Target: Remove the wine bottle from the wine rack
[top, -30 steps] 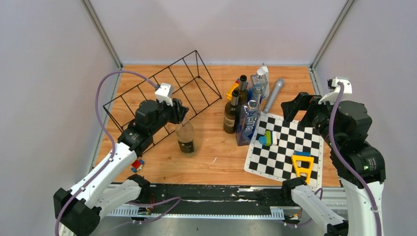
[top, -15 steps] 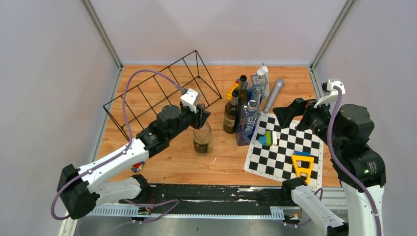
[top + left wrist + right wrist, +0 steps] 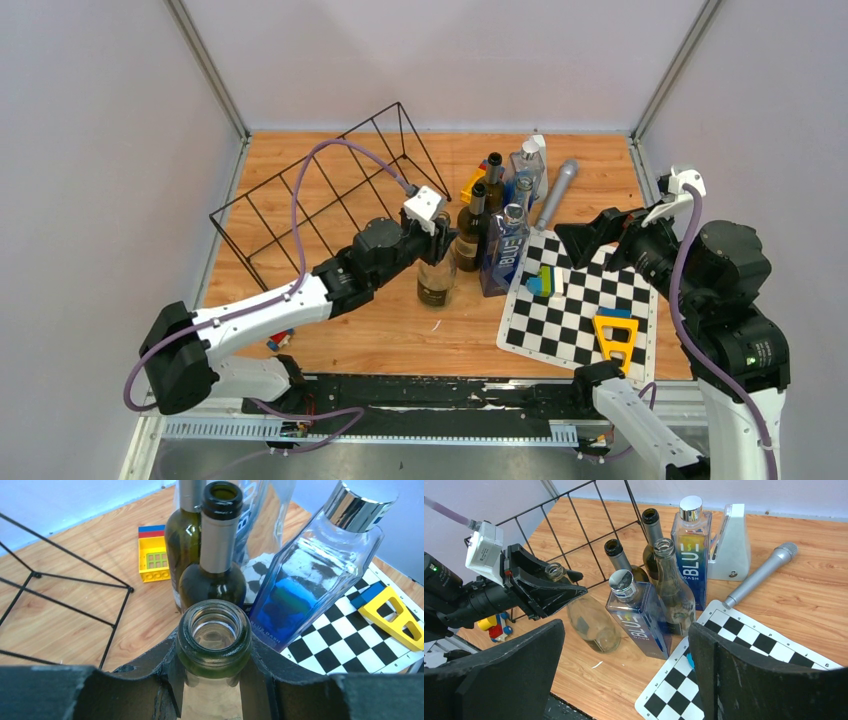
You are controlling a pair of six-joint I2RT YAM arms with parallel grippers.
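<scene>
**Left gripper clamped on the bottle neck, bottle clear of the rack**

I see the left gripper (image 3: 438, 243) closed down tight on the neck of the wine bottle (image 3: 435, 282), a clear glass one. In my left wrist view the two black fingers (image 3: 167, 672) press either side of the neck, just under the greenish lip, and the open mouth sits right in front of the camera. The right gripper (image 3: 595, 232) hangs over the chequered mat (image 3: 580, 300) with its jaws spread wide and nothing between them.

The bottle is outside the wine rack (image 3: 300, 161), over the bare wooden table (image 3: 380, 335), near the rack's right-hand end and just beside a dark green bottle (image 3: 468, 238). Whether its base touches the wood or hangs just above it, I cannot tell.

Its long axis runs close to vertical, mouth up and base down. From the right wrist it looks to lean, with the neck tipped towards the left gripper.

A dark label wraps the lower body of the wine bottle, but its print is too small for me to read. The square blue bottle (image 3: 636, 622) next to the group reads "BLUE", and a second blue bottle (image 3: 691, 555) behind it reads "BLUE" with "DASH" beneath.
</scene>
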